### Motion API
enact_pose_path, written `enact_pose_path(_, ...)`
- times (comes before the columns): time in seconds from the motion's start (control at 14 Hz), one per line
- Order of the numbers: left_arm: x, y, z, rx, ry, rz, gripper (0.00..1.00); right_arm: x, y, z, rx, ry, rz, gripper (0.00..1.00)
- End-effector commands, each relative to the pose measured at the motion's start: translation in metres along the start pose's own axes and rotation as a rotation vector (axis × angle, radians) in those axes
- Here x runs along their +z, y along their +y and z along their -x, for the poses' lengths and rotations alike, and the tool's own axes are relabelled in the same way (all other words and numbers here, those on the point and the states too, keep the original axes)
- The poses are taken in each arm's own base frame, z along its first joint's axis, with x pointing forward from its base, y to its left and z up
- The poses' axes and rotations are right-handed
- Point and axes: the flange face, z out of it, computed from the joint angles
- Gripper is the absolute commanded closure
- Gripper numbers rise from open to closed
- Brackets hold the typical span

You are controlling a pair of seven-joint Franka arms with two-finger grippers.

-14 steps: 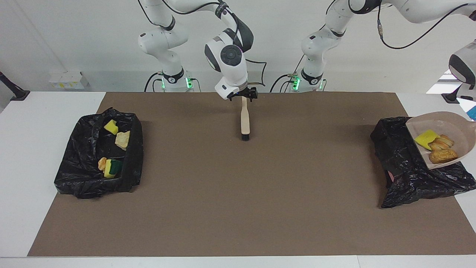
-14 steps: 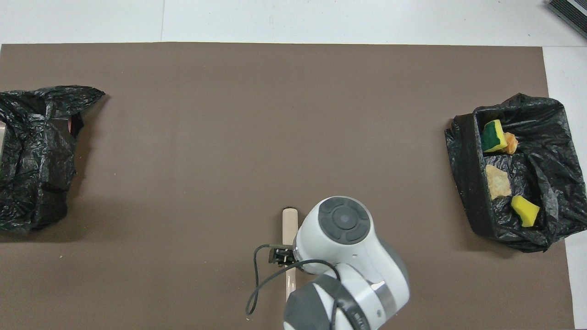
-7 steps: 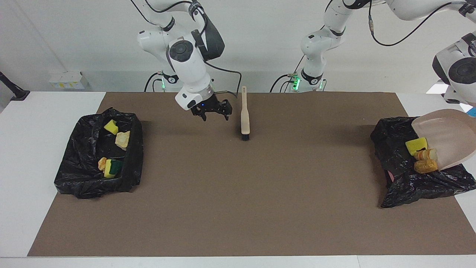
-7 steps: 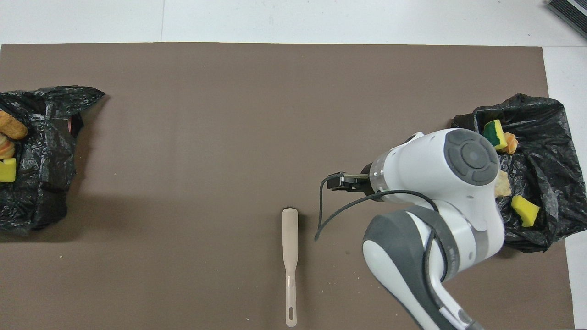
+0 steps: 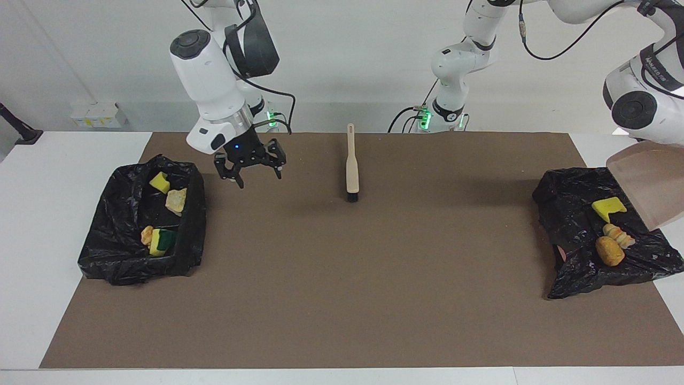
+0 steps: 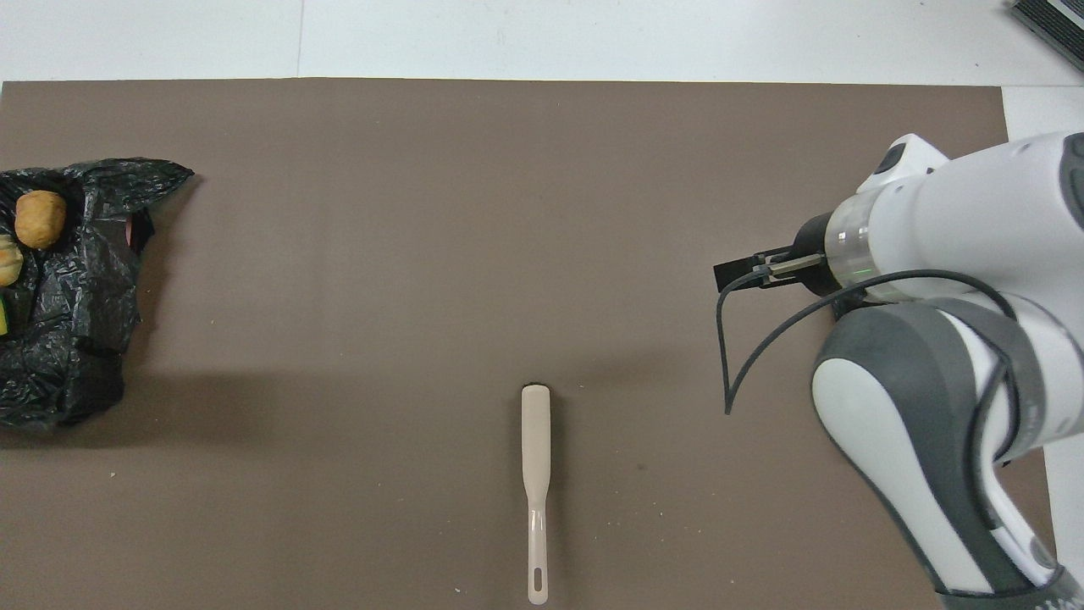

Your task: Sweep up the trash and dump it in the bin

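**A:** How far along is it?

**B:** Nearly done, I'd say. The bin (image 5: 107,214) at the right arm's end holds four pieces of trash (image 5: 176,200). The right hand (image 5: 256,179) hangs beside it over the mat, fingers spread, holding nothing. The brush (image 5: 352,171) lies mid-bench.

**A:** And the left arm's end?

**B:** Three more pieces (image 5: 609,250) lie on the second bin (image 5: 566,214). The dustpan (image 5: 652,182) is tipped over it, empty. The left hand is out of view, pinching the dustpan.

**A:** The surface?

**B:** I see no trash on the brown mat (image 5: 342,278). The bench (image 5: 43,214) is white and the wall pale.
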Motion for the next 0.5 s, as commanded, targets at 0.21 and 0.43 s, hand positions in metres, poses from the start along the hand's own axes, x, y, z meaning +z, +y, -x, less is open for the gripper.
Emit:
enact_pose_path(0.21, -0.084, 0.004, -0.008, -0.036, 0.027, -0.021, 1.00, -0.072, 0.015, -0.005, 0.072, -0.022, 0.117, 0.00)
enact_pose_path(0.43, -0.130, 0.001, -0.022, -0.097, 0.144, -0.046, 1.00, -0.086, 0.018, 0.001, 0.284, -0.060, 0.146, 0.00)
